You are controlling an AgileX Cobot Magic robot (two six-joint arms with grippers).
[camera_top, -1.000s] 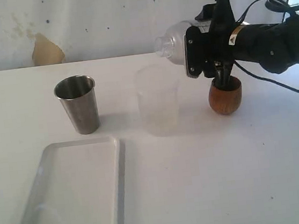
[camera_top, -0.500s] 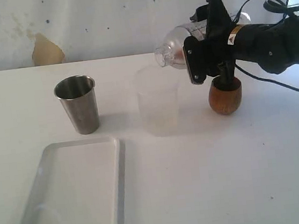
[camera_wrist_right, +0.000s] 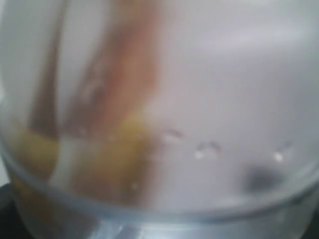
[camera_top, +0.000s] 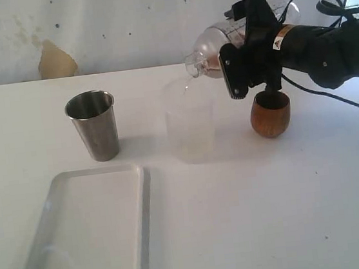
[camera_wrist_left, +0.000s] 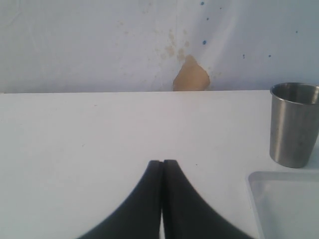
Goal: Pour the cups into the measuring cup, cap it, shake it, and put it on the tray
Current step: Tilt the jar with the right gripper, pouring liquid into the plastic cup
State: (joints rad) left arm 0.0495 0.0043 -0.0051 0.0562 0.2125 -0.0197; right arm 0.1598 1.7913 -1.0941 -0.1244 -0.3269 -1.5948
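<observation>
My right gripper (camera_top: 250, 39) is shut on the clear measuring cup (camera_top: 221, 42), which lies on its side in the air with its dome cap (camera_top: 202, 59) pointing left. The cap's tip hangs over the rim of a frosted cup (camera_top: 191, 123). The wooden cup (camera_top: 270, 115) stands just below the gripper, apart from it. The steel tumbler (camera_top: 94, 126) stands upright at the left. The right wrist view is filled by the measuring cup's blurred wall (camera_wrist_right: 164, 124), hiding the jaws. My left gripper (camera_wrist_left: 162, 162) is shut and empty above the table, with the tumbler (camera_wrist_left: 294, 124) ahead of it.
The white tray (camera_top: 94, 238) lies at the front left, just in front of the tumbler; its corner (camera_wrist_left: 284, 199) shows in the left wrist view. A white wall with a brown patch (camera_top: 56, 61) bounds the table's far edge.
My right gripper has risen with the measuring cup, lifting its lower finger away from the wooden cup. The cap end has dipped a little toward the frosted cup. The left gripper has not moved.
</observation>
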